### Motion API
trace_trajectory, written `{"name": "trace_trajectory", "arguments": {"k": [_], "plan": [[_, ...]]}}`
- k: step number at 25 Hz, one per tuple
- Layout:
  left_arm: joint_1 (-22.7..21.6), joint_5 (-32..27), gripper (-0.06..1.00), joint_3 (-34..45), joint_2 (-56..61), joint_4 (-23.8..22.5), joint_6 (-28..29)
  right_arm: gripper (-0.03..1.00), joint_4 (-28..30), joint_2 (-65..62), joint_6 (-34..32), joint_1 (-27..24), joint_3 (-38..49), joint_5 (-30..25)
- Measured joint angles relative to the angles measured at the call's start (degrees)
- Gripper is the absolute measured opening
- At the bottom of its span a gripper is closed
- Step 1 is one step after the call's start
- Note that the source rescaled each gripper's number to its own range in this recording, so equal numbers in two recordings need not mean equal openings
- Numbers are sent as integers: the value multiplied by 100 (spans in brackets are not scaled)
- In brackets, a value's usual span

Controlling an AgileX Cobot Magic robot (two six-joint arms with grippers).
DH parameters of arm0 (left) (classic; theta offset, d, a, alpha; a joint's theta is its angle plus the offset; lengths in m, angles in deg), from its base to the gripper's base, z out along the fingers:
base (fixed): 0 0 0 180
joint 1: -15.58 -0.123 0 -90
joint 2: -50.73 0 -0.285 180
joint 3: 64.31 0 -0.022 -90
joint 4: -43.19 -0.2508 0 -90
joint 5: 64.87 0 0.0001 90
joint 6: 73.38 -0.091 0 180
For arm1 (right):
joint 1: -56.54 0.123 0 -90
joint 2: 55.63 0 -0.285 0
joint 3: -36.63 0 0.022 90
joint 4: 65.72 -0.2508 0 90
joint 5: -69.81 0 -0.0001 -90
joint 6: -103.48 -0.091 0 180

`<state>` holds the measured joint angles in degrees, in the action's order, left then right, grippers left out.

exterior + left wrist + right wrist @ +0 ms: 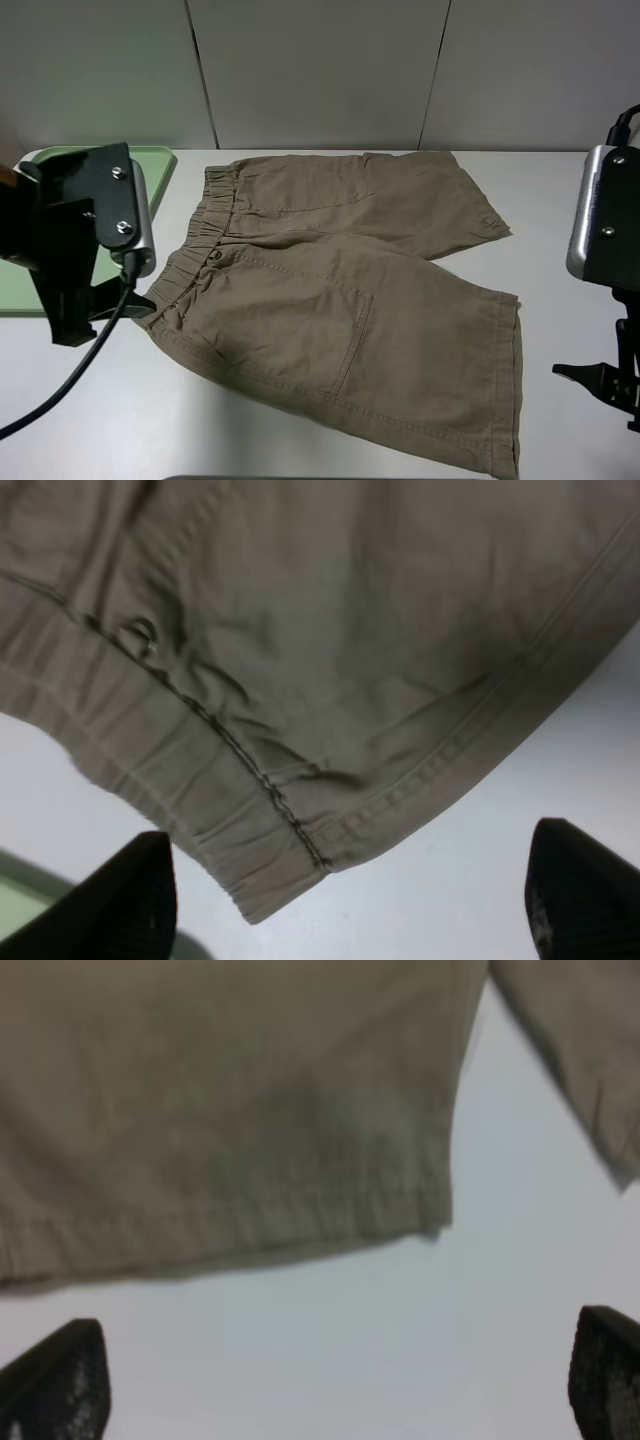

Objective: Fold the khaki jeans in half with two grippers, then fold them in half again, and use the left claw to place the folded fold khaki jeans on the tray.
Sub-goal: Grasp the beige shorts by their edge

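Soft, even light, with thin shadows under the khaki cotton shorts (340, 290) on the pale grey surface (560, 180). High view sharp; right wrist view blurred, left slightly soft.

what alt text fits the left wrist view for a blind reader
The gathered waistband corner of the khaki jeans lies flat on a white table, filling most of the view. The left claw hangs open near it, black fingertips wide apart, a sliver of green tray beside one.
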<state>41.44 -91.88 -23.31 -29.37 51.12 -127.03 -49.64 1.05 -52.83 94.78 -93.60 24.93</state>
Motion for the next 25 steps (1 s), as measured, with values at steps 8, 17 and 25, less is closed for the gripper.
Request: {"name": "trace_trajectory", "arguments": {"k": [8,17,25], "plan": [[0,622,82,-4,-1138,-365,15,100,19,550,0,0,262,998],[0,1650,91,-4,-1666,-383,133,100,241,1885,0,0,262,1773],[0,2010,91,-6,-1954,-1005,123,100,558,3107,0,0,262,2184]]}}
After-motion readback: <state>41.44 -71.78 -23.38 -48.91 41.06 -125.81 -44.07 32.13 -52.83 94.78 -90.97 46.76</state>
